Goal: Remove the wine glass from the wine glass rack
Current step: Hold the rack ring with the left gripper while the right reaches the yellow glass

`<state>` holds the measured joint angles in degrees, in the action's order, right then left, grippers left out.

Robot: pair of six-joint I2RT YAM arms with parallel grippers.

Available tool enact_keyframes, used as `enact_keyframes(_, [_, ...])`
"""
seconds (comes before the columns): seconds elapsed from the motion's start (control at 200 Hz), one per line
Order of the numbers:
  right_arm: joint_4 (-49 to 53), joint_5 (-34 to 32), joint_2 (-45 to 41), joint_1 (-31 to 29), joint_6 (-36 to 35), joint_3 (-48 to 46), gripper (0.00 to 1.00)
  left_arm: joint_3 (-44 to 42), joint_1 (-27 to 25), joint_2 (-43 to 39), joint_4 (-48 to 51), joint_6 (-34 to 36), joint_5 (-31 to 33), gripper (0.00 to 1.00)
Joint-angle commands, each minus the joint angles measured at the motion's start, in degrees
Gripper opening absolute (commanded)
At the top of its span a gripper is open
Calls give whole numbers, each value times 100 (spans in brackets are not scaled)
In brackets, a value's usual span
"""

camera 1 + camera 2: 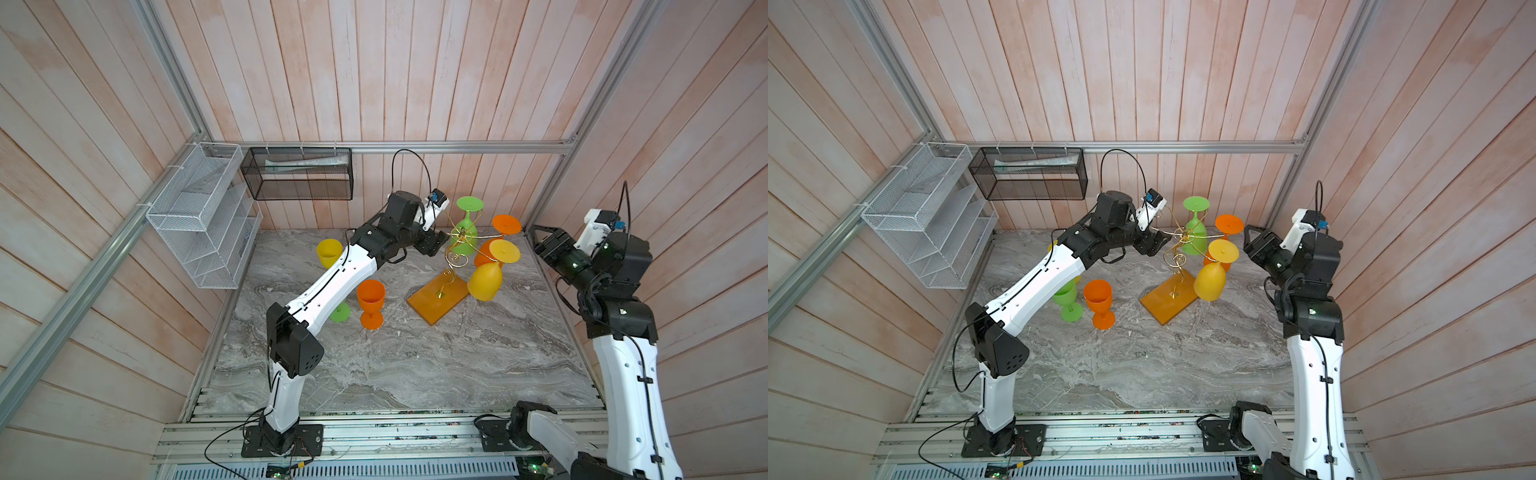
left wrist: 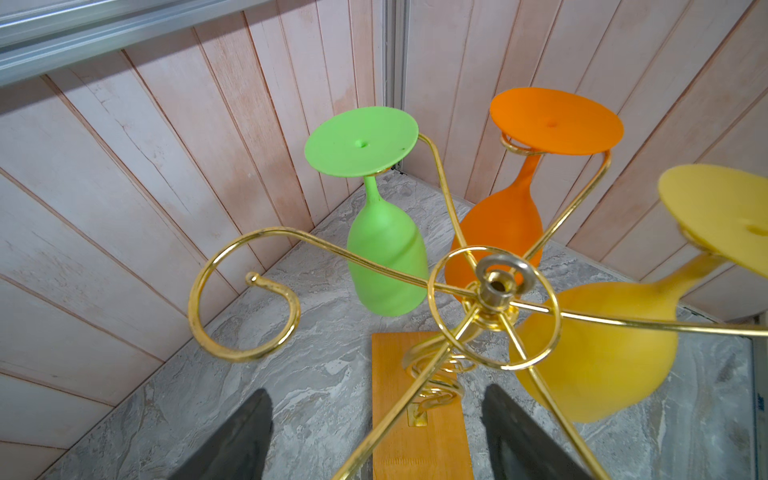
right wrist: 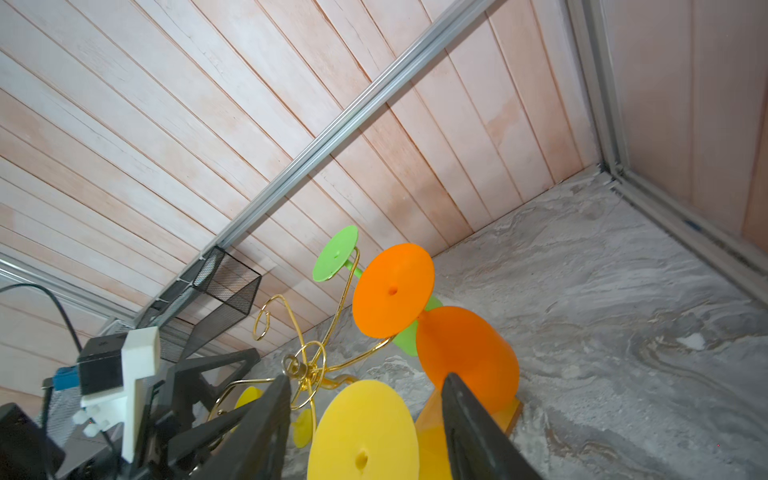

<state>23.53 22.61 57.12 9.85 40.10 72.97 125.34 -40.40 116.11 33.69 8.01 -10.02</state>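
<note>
The wine glass rack, gold wire on an orange-brown wooden base, stands at the back right of the table. Three wine glasses hang upside down from its arms: green, orange and yellow. My left gripper is open just left of the rack's hub; an empty gold arm runs between its fingers without touching them. My right gripper is open to the right of the rack, a short way from the yellow glass, holding nothing.
Three more glasses stand upright on the table left of the rack: yellow, orange and green, partly under my left arm. A white mesh basket and a black one hang on the walls.
</note>
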Motion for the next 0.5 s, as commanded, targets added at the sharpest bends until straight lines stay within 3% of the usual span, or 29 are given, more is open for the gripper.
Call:
enact_keyframes(0.0, [-268, 1133, -132, 260, 791, -312, 55, 299, 41, 240, -171, 106, -43, 81])
enact_keyframes(0.495, [-693, 2067, -377, 397, 1612, -969, 44, 1489, 120, 1203, -282, -226, -241, 81])
